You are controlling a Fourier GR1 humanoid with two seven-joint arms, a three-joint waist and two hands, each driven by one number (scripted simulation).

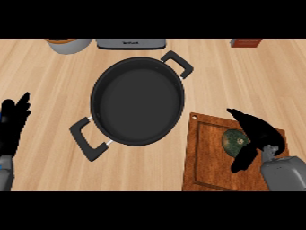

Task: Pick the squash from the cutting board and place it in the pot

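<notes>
Head view: round green squash (234, 140) on grainy wooden cutting board (212, 166).

I see a dark green mottled squash (234, 140) on a reddish-brown wood-grain cutting board (208, 157), a matte black pot (137, 101) with black handles, pale striped wooden counter (261, 81), both hands (260, 130) (9, 128) black, forearms grey

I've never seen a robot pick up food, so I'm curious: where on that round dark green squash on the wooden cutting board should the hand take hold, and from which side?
Probably around its rounded body, coming down from above. The round dark green squash lies low on the wooden cutting board, with no handle showing. The right hand is over it, fingers straight, not closed on it.
</notes>
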